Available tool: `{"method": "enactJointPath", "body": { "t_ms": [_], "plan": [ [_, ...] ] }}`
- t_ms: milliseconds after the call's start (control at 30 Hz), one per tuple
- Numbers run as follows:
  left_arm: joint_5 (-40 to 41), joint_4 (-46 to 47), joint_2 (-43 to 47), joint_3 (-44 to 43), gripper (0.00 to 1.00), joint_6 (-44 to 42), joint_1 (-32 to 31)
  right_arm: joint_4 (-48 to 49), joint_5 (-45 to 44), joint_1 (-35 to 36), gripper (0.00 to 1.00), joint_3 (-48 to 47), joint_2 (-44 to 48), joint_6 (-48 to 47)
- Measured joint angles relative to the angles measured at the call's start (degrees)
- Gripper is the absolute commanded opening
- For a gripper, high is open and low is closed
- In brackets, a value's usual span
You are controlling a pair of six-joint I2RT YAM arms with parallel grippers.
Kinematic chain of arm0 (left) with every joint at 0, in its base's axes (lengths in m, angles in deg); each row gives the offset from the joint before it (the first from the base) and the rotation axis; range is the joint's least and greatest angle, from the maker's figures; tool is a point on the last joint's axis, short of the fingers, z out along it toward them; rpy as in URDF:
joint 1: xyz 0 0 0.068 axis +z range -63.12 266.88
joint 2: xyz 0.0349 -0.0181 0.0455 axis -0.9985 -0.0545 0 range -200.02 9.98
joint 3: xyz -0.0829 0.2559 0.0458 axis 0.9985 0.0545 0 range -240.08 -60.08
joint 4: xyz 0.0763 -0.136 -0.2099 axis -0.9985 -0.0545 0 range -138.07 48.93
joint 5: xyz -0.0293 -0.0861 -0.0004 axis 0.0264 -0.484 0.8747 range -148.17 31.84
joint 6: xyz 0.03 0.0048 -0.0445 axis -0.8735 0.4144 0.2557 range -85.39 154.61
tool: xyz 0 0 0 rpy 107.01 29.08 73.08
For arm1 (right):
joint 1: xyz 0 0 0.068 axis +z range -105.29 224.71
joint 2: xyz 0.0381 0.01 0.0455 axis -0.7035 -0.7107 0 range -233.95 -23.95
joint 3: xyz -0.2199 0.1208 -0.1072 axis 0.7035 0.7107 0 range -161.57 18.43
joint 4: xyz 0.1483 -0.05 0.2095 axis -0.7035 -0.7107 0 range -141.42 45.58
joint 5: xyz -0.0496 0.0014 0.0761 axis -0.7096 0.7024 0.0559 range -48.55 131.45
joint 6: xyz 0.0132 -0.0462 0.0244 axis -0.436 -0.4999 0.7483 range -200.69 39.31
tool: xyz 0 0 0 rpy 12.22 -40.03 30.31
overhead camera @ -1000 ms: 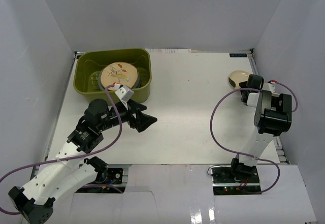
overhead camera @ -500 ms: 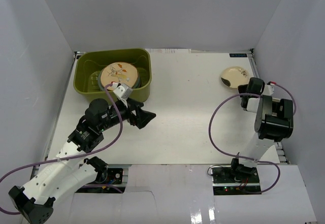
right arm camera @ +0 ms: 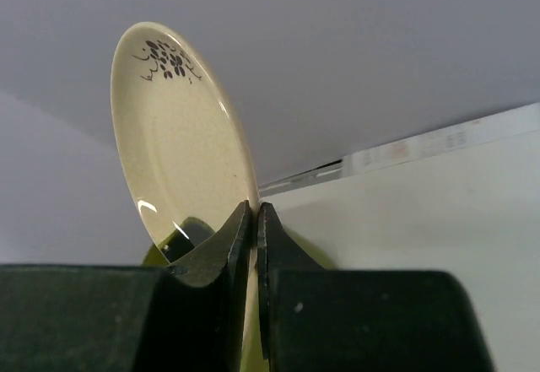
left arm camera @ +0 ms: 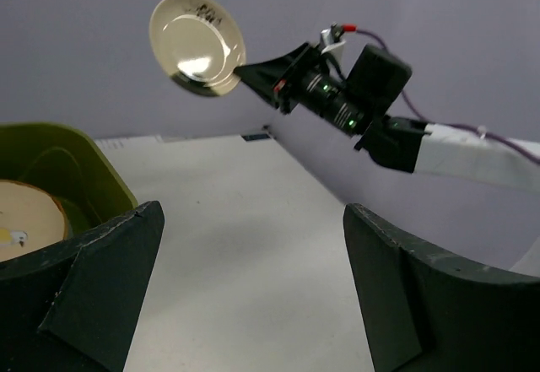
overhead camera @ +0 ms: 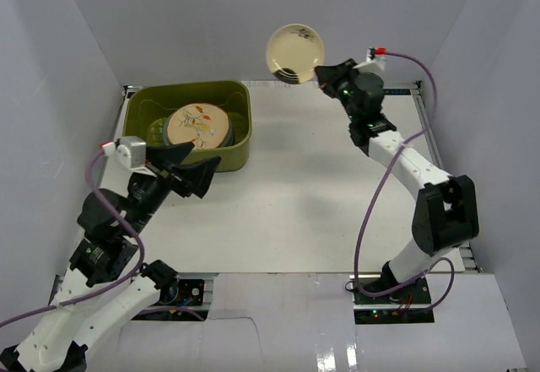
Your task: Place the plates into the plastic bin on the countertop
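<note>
Above countertop (overhead camera: pixel 304 186): glossy round cream plate (overhead camera: pixel 294 51), perhaps ceramic, in right gripper (overhead camera: pixel 319 73)

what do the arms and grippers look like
The left arm and right arm match: white links with black joints. The left gripper and right gripper are black, each with two broad wedge-shaped fingers. A purple cable loops along each arm, ending in a red-tipped plug at the wrist. A small white camera block sits by the left gripper.

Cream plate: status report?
Right fingers shut on cream plate, held aloft. Left fingers open, empty, beside plastic bin. Path to bin looks clear.
</note>
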Motion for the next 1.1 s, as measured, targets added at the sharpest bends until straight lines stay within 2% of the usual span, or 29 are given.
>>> {"method": "enactJointPath", "body": {
  "t_ms": [200,367,433,567,667,700,733,767,833,867,933,967,1100],
  "plan": [
    [8.94,-0.57,2.84,-5.64,0.98,-0.44,0.0,-6.4,-0.94,14.69,0.08,-21.66,-18.18,-3.87],
    [12.66,-3.08,2.91,-6.62,0.98,-1.11,0.0,-15.98,-2.1,22.77,0.08,-39.58,-33.73,-7.45],
    [13.22,-4.52,2.91,-6.6,0.98,-1.14,0.0,-19.12,-2.4,25.29,0.08,-43.41,-37.55,-8.66],
    [13.38,-5.68,2.93,-6.6,0.98,-1.09,0.0,-23.93,-2.56,28.11,0.09,-45.05,-40.37,-10.19],
    [13.38,-6.14,2.95,-6.6,0.98,-1.07,0.0,-26.32,-2.91,29.03,0.29,-45.05,-40.7,-11.08],
    [13.38,-6.36,2.95,-6.6,0.98,-1.07,0.0,-26.67,-3.13,29.18,0.49,-45.22,-40.7,-11.21],
    [13.42,-6.56,2.95,-6.58,0.98,-1.09,0.0,-27.41,-3.48,29.46,0.59,-45.86,-40.74,-11.98],
    [13.46,-6.69,2.93,-6.58,0.98,-1.11,0.0,-28.15,-3.93,29.73,0.74,-46.64,-40.81,-12.24],
    [13.97,-6.91,2.86,-6.58,0.98,-1.16,0.0,-29.64,-5.25,30.16,0.85,-48.98,-41.07,-13.49],
    [14.43,-7.08,2.71,-6.62,0.98,-1.29,0.0,-30.1,-5.95,30.45,0.95,-49.79,-41.07,-14.29],
    [15.5,-8.07,2.08,-7.06,0.98,-1.44,0.0,-30.34,-7.72,31.17,1.0,-50.77,-40.81,-15.85],
    [16.04,-8.46,1.62,-7.39,0.98,-1.53,0.0,-30.6,-8.44,31.47,0.9,-50.73,-40.48,-16.52],
    [19.26,-9.92,0.37,-8.55,0.98,-2.19,0.0,-31.78,-11.85,32.61,0.9,-48.85,-38.03,-19.43]
  ]
}}
